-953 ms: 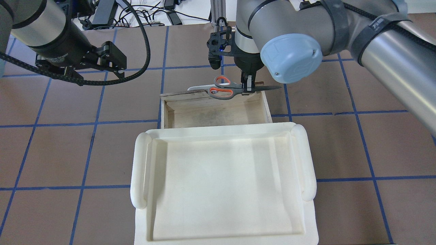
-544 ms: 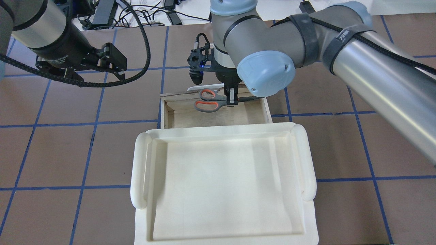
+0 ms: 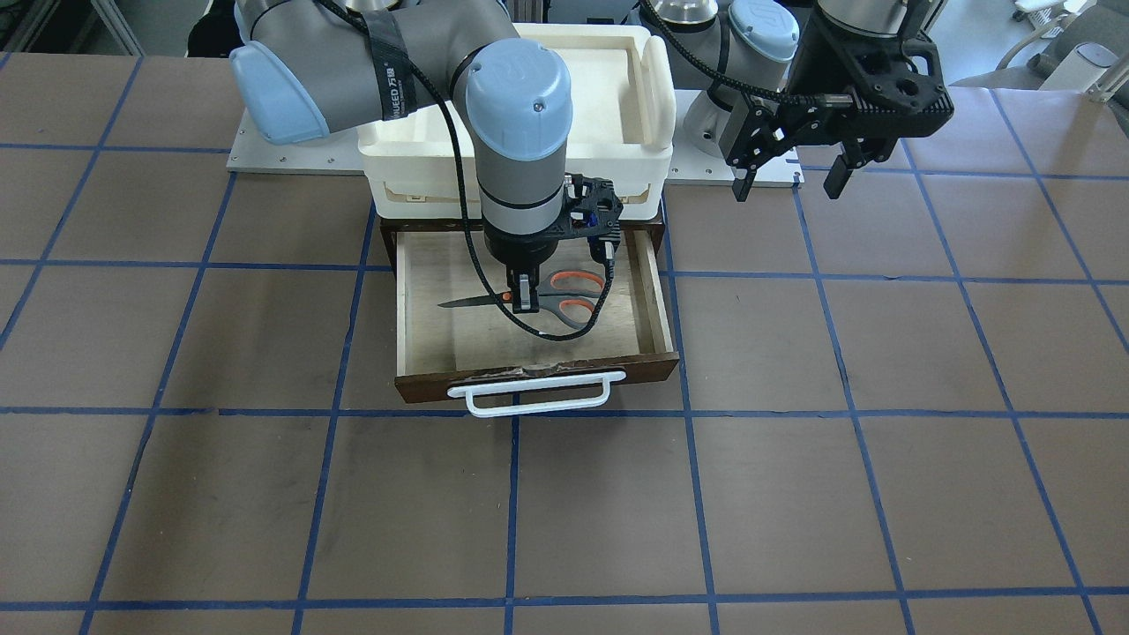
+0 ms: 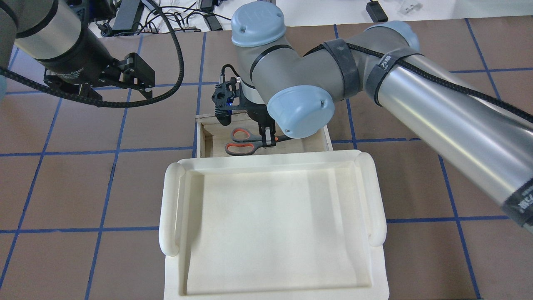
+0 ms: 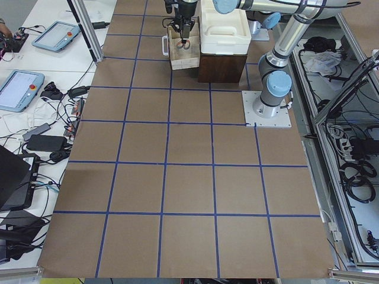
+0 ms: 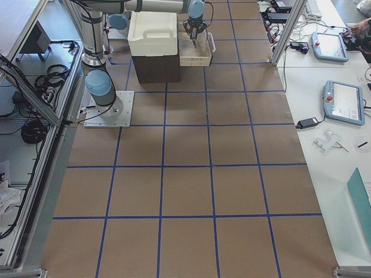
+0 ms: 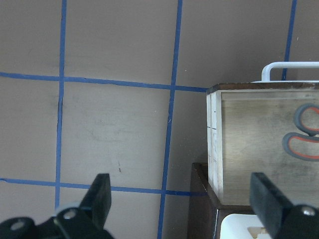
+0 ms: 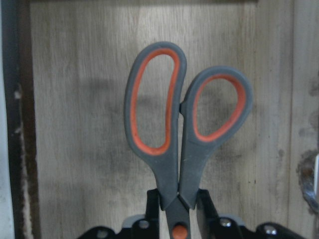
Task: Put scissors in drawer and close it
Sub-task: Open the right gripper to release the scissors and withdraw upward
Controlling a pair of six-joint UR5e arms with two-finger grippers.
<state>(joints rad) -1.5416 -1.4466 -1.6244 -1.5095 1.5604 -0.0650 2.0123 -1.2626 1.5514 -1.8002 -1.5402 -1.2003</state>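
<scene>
A shallow white plastic bin (image 4: 170, 208) with a rounded handle on each of two sides sits on top of a dark brown cabinet (image 5: 222, 68). The table (image 4: 62, 187) beneath them has a brown surface marked into squares by blue tape lines (image 4: 83, 229). Past its far edge in the overhead view, black cables (image 4: 183, 16) and a black power adapter (image 4: 377, 10) lie on a white surface. In the right-side view a white bench runs beside the table, bearing a grey-framed tablet (image 6: 329, 46) and a second tablet (image 6: 342, 101) nearer the camera.
</scene>
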